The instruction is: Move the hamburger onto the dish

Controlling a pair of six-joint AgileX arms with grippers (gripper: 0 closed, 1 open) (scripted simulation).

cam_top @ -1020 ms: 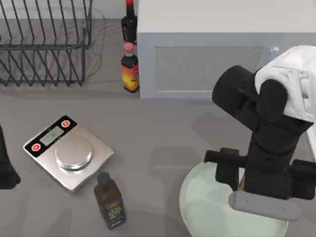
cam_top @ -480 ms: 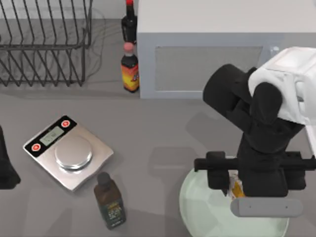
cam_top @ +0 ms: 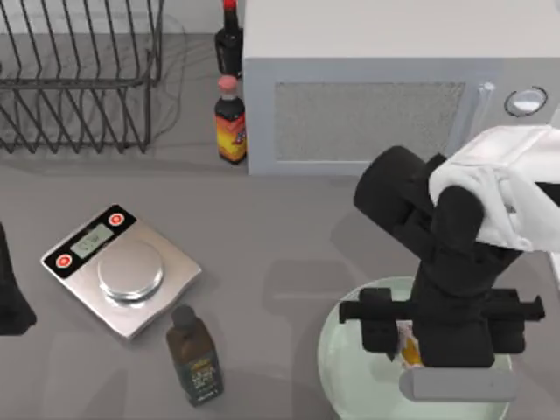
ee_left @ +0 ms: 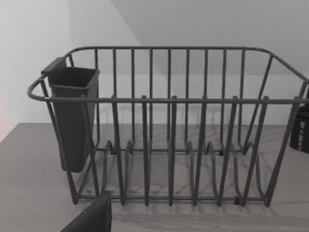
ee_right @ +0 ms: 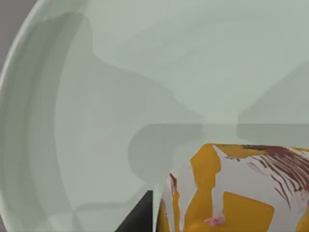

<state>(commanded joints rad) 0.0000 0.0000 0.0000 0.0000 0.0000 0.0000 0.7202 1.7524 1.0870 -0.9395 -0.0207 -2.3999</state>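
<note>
Grey table (cam_top: 289, 236) — white wall (ee_left: 29, 58) behind, a pale microwave (cam_top: 376, 79) at the back.

There are three bottles (cam_top: 230, 122) (cam_top: 228, 39) (cam_top: 195, 359), one scale (cam_top: 122, 269), one wire rack (cam_top: 79, 79), one microwave (cam_top: 385, 87), one dish (cam_top: 350, 359) and one hamburger (cam_top: 409, 343).

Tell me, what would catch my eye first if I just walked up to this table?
Probably the big black right arm with a white cloth-like wrap, reaching over the pale green dish at the table's front right, its pincer low over it. Peeking out beneath is the small orange-and-white hamburger, which the right wrist view shows over the dish. Next, the steel scale at front left and the wire rack behind it.
</note>
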